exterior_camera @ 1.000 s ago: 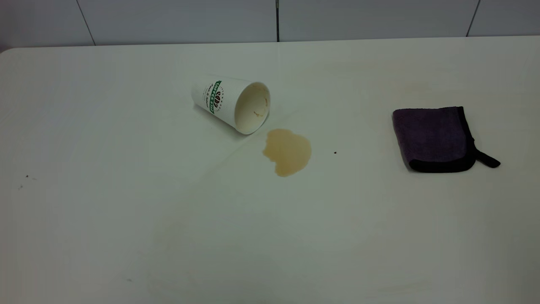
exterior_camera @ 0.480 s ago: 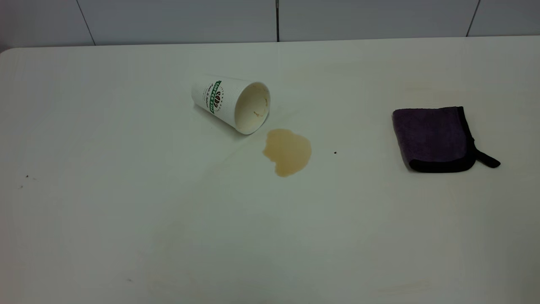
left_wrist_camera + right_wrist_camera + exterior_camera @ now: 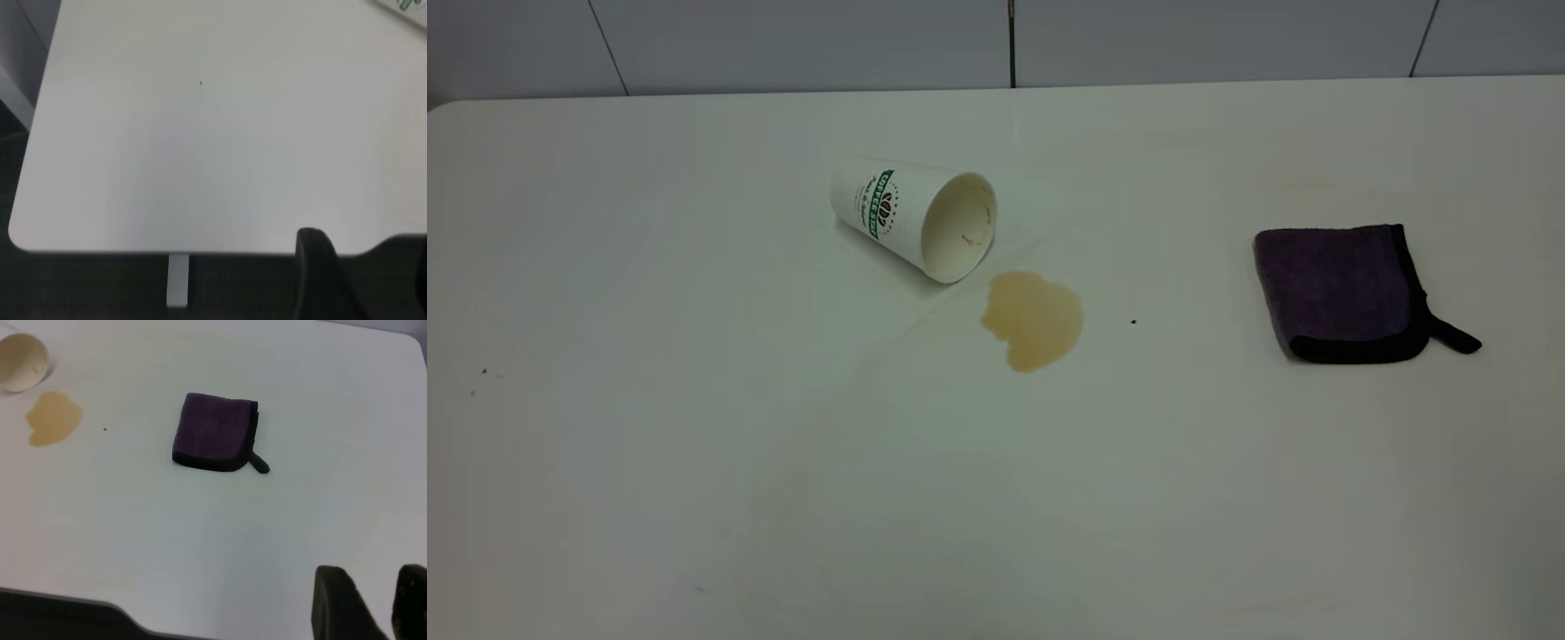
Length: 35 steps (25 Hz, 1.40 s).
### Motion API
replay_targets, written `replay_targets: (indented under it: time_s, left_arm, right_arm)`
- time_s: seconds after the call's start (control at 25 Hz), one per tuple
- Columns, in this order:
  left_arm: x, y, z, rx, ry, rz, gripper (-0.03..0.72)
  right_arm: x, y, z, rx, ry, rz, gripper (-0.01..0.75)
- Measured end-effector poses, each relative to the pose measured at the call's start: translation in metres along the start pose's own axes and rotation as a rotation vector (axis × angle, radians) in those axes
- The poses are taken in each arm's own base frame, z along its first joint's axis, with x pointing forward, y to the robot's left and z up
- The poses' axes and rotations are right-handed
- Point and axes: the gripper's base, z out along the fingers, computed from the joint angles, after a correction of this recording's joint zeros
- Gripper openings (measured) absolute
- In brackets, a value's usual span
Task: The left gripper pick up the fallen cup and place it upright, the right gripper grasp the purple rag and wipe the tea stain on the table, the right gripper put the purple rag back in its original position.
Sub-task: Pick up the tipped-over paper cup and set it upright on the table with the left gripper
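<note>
The white paper cup with green print lies on its side on the table, its mouth facing the tan tea stain just beside it. The folded purple rag lies flat at the right, black loop tab toward the right. Neither gripper shows in the exterior view. In the right wrist view my right gripper hangs well short of the rag, a narrow gap between its fingers and nothing in it. My left gripper is a dark shape over the table's near edge, far from the cup.
A grey panelled wall runs behind the table's far edge. A small dark speck lies between stain and rag. The table's rounded corner and a white leg below it show in the left wrist view.
</note>
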Motion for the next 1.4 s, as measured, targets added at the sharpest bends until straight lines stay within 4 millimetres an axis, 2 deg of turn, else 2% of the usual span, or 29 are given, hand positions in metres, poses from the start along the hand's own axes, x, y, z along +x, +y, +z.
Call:
replay_targets:
  time_s: [0.16, 0.36, 0.44, 0.68, 0.88, 1.08, 1.4]
  left_arm:
    - [-0.017, -0.001, 0.017, -0.001, 0.147, 0.015, 0.438]
    - [-0.057, -0.006, 0.049, 0.025, 0.183, 0.051, 0.458]
    - [-0.072, -0.011, 0.067, 0.066, 0.197, 0.046, 0.458]
    - [-0.105, -0.022, 0.139, 0.139, 0.327, 0.038, 0.458]
    - [-0.137, -0.034, 0.188, 0.167, 0.363, 0.08, 0.458]
    - [-0.161, -0.076, 0.233, 0.242, 0.382, 0.191, 0.458]
    - [-0.175, -0.179, 0.301, 0.337, 0.428, 0.435, 0.458]
  right_arm:
    - [0.0, 0.0, 0.0, 0.0, 0.0, 0.0, 0.239]
    - [0.0, 0.0, 0.0, 0.0, 0.0, 0.0, 0.239]
    - [0.0, 0.0, 0.0, 0.0, 0.0, 0.0, 0.239]
    - [0.0, 0.0, 0.0, 0.0, 0.0, 0.0, 0.239]
    - [0.0, 0.0, 0.0, 0.0, 0.0, 0.0, 0.239]
    - [0.0, 0.0, 0.0, 0.0, 0.0, 0.0, 0.239]
    - [0.0, 0.0, 0.0, 0.0, 0.0, 0.0, 0.239]
